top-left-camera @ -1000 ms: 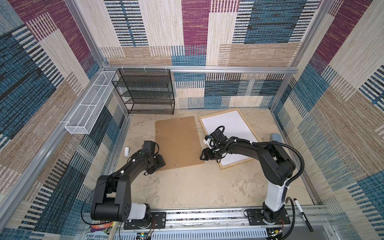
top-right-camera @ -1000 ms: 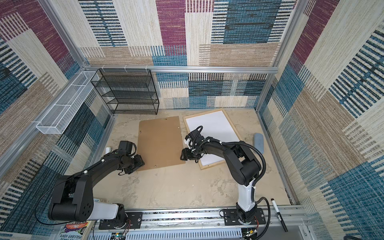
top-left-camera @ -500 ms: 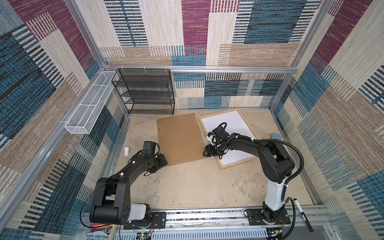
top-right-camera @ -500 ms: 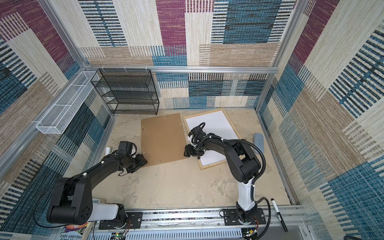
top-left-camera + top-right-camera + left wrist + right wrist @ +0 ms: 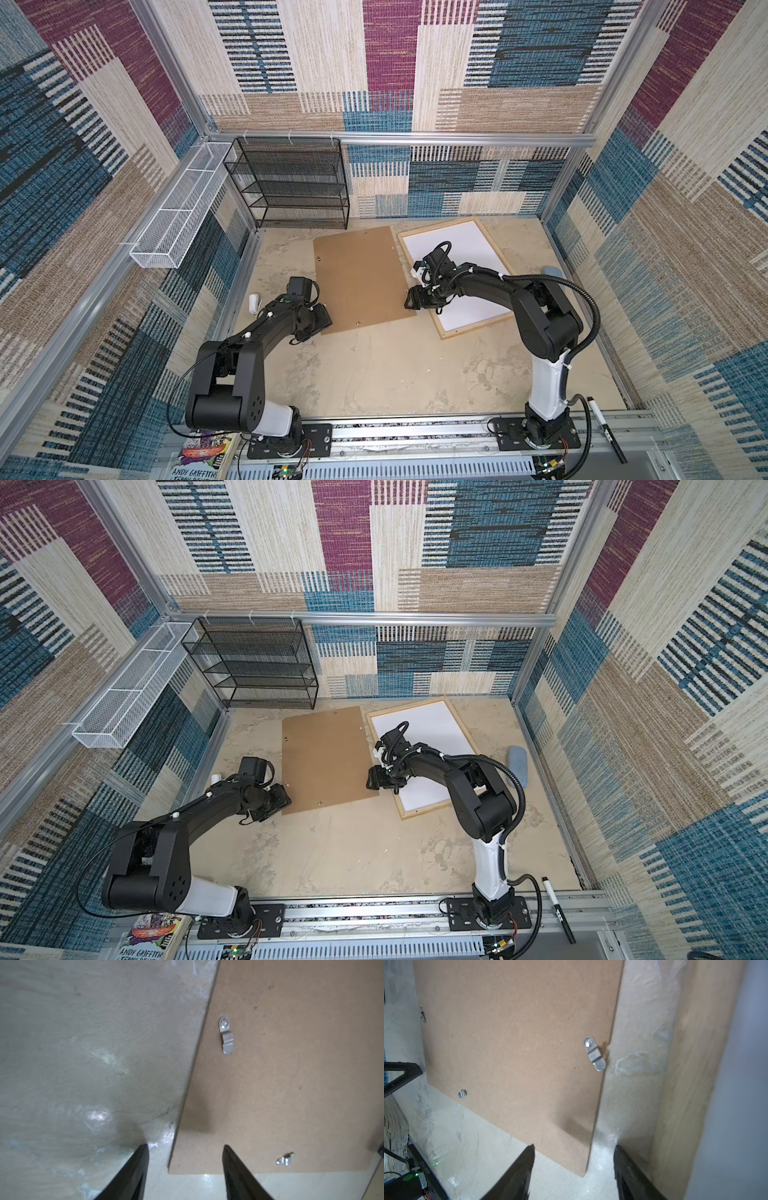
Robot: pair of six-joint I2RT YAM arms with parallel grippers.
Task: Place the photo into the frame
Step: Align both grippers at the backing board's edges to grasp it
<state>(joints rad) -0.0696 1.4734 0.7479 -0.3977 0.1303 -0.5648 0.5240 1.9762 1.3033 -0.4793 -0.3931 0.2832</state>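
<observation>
The frame (image 5: 478,326) lies flat at about 1 o'clock on the worktop (image 5: 374,374), long axis roughly 11-to-5. A white sheet fills it rail to rail. I read that as the photo (image 5: 465,249) face down, plain back up, but no dark image shows, so I can't confirm. On that reading the photo is already seated in the frame. The backing (image 5: 359,278) lies flat just at the frame's 9 o'clock, long axis close to 12-to-6, clips (image 5: 226,1035) facing up. Its near right corner comes close to the frame's left rail, and the right wrist view shows a thin strip of worktop between them. The right gripper (image 5: 409,299) is low at that corner with jaws apart and nothing clamped, the corner lying between its fingers. From it the frame is just at 3 o'clock and the backing spreads off toward 9-to-12. The left gripper (image 5: 321,319) is low at the backing's near left corner, jaws parted too and holding nothing, the corner between its tips in the left wrist view. The right arm is much nearer the frame. The left is well apart from it, with the backing between. Likely next move: slide the backing toward 3 o'clock over the photo, with a slight twist to match the 11-to-5 line. The rack (image 5: 291,183) at 11 o'clock by the back wall has nothing on its shelves that I can see. Nothing shows in the basket (image 5: 174,224) on the left wall either.
</observation>
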